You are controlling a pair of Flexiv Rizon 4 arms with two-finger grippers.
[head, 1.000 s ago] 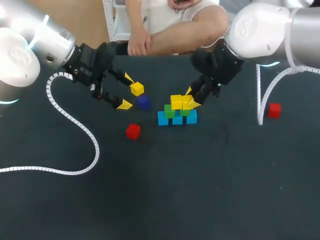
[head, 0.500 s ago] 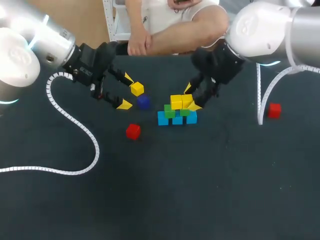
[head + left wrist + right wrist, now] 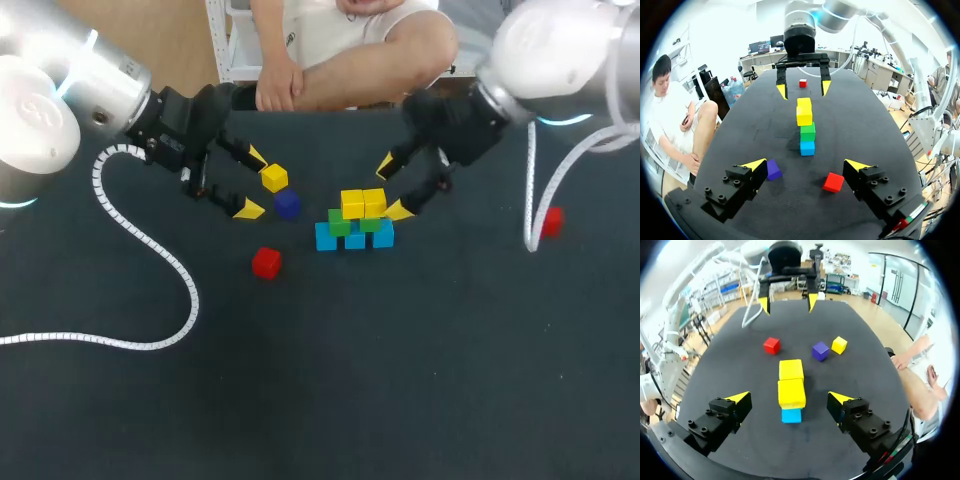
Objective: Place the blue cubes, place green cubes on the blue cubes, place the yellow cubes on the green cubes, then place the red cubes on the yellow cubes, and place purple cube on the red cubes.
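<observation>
Likely next: red onto yellow. With the right tool (image 3: 392, 188) spread wide, empty, tilted down just behind the stack of 3 small blue cubes (image 3: 326, 238), 2 green cubes (image 3: 339, 224) and 2 yellow cubes (image 3: 352, 203) toward the tabletop's (image 3: 400, 380) far edge, lift clear without brushing it. Then fetch the small red cube (image 3: 548, 221) near the right edge. Leave the left tool (image 3: 252, 182), also open and empty, beside the loose yellow cube (image 3: 274, 178).

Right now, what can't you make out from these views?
Right wrist view: green cubes hidden under the yellow cubes; only one blue cube shows.
Left wrist view: loose yellow cube absent, perhaps behind the left gripper.
Head view: far red cube partly behind the cable.
</observation>
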